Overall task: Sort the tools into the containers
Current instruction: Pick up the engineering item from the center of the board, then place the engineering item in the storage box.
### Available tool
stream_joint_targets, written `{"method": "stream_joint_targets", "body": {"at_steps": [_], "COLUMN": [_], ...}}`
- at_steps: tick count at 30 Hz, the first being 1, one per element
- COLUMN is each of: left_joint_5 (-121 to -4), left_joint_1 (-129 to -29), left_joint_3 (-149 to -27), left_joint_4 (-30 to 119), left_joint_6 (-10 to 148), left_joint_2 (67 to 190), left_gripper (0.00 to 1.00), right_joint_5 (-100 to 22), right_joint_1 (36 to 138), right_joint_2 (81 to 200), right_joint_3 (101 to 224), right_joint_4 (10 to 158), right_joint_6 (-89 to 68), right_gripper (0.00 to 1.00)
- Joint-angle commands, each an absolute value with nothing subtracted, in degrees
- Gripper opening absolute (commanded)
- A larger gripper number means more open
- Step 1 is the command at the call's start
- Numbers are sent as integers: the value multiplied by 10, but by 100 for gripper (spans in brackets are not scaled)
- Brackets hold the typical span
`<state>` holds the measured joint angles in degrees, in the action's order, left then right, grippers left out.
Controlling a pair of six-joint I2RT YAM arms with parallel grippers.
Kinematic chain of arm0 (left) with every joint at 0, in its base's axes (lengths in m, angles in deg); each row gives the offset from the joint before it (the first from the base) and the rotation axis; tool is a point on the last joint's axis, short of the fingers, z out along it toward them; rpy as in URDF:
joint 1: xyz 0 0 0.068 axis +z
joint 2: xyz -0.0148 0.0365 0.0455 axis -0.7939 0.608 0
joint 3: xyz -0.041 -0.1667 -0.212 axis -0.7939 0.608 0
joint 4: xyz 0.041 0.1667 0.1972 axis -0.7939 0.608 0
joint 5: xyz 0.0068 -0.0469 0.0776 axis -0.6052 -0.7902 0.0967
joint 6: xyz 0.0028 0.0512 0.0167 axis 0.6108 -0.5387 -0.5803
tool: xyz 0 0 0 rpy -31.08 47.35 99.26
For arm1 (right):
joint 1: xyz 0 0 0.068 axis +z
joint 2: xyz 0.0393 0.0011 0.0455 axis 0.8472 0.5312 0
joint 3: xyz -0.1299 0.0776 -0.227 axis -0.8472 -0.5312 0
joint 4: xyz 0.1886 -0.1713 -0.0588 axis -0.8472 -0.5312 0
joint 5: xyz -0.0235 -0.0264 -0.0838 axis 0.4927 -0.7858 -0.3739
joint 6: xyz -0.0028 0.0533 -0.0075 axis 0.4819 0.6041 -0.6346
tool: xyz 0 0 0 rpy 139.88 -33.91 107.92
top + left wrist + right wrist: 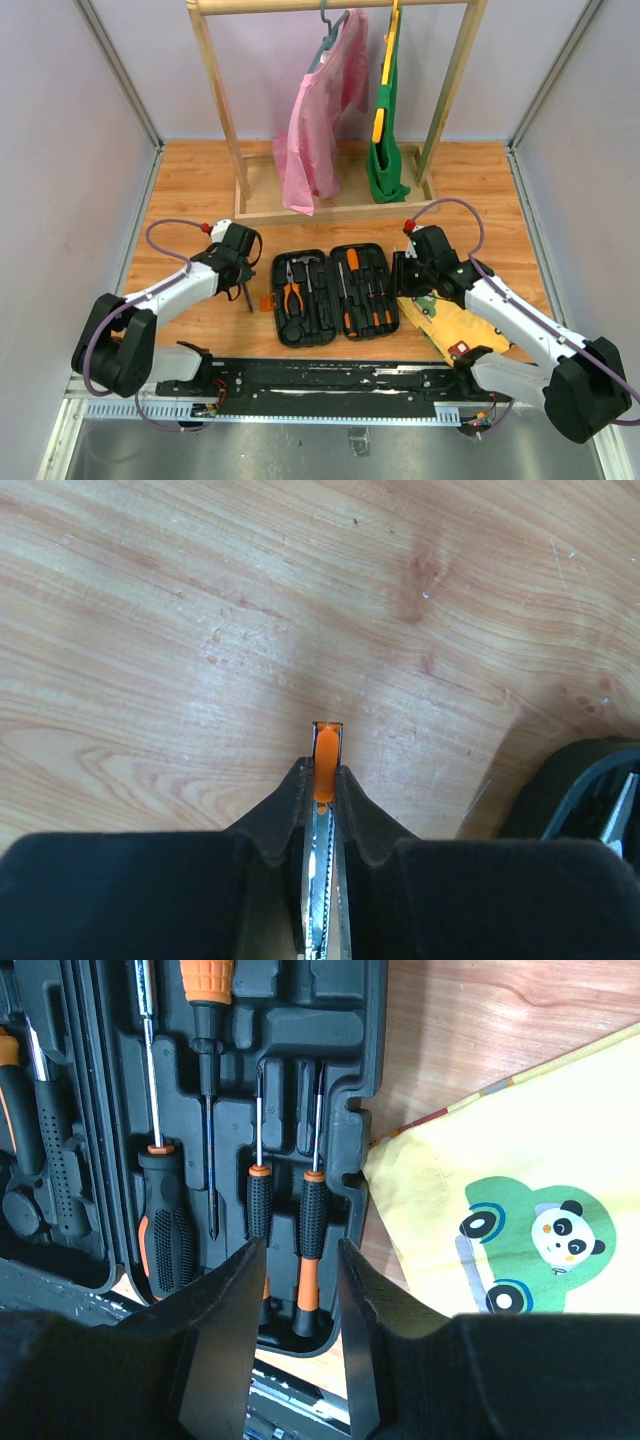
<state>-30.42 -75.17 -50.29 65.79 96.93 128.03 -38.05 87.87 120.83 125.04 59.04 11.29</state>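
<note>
From above, the black tool case [335, 295] lies open on the wooden table [190, 180], between the two arms. Its left half carries orange-handled pliers [292, 297] and a hammer [308, 262], and its right half carries a row of screwdrivers [365, 290]. The left pincer [243, 285] is low over the table just left of the case, and the right pincer [402, 272] is at the case's right edge, beside a yellow cloth [455, 325]. Behind stands a wooden rack [225, 110] with a pink garment [320, 120] and a green garment [385, 150]. In the left wrist view, the left pincer [322, 775] is pressed together on a slim tool [326, 755] — an orange tip juts out past the fingers, with a toothed metal edge between them — above bare table [200, 630], and a corner of the tool case [590, 780] shows at the right. In the right wrist view, the right pincer [300, 1250] is spread and holds nothing. It hovers over the near end of the tool case [340, 1060], above two small screwdrivers [260, 1200] lying in their slots, with the yellow cloth [500, 1190] — printed with a panda in a green car — on the table [480, 1010] just beside the case.
</note>
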Motion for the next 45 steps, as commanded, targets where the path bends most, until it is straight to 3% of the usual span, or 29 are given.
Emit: {"method": "stream_joint_targets", "body": {"at_steps": [1, 10, 23, 36, 45], "left_joint_5": [-297, -334, -347, -380, -387], "left_joint_1": [-747, -759, -886, -1037, -1058], "left_joint_3": [-528, -555, -631, -673, -676], "left_joint_4": [690, 715, 766, 657, 601], "left_joint_6": [960, 954, 1023, 1107, 1146], "left_joint_2": [1252, 1209, 1193, 1335, 1394], "left_gripper": [13, 11, 10, 10, 9], "right_joint_5": [-392, -397, -396, -397, -397], "right_joint_1": [870, 871, 871, 870, 871], "right_joint_2": [1200, 1197, 1196, 1195, 1198], "right_joint_3": [1242, 1241, 1240, 1238, 1237], "right_joint_4": [578, 574, 573, 574, 572], "right_joint_6": [120, 121, 122, 121, 116], "right_gripper": [36, 36, 36, 37, 37]}}
